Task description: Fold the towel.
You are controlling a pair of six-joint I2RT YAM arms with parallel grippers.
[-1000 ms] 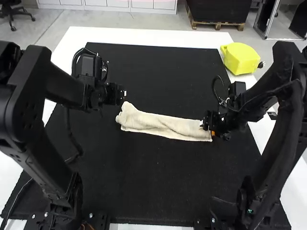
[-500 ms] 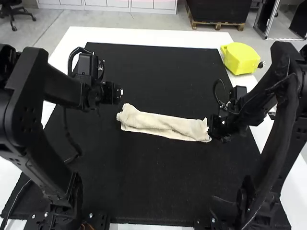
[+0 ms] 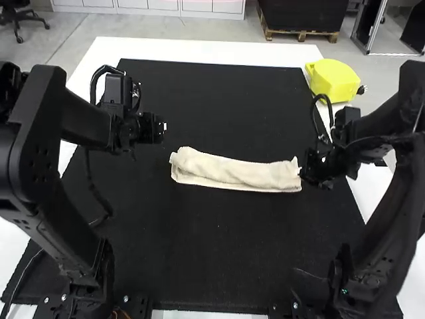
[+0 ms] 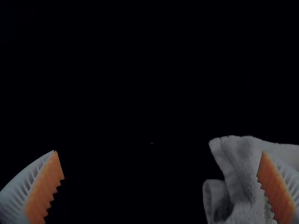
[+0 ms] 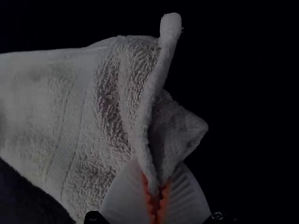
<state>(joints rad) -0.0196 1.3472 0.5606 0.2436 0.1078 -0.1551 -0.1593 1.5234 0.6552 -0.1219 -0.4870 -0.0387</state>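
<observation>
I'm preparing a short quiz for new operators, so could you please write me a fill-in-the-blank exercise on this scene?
The towel lies on a mat whose colour is ____.
The tool pinching one end of the towel is the ____ one.
The left tool is ____, not shut.
The bulky object near the mat's far right corner is ____ in colour.

Missing words: black; right; open; yellow.

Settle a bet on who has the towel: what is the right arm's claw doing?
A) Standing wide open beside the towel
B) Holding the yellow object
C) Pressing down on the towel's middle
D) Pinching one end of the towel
D: in the right wrist view, the right claw is closed on the edge at one end of the towel.
</observation>
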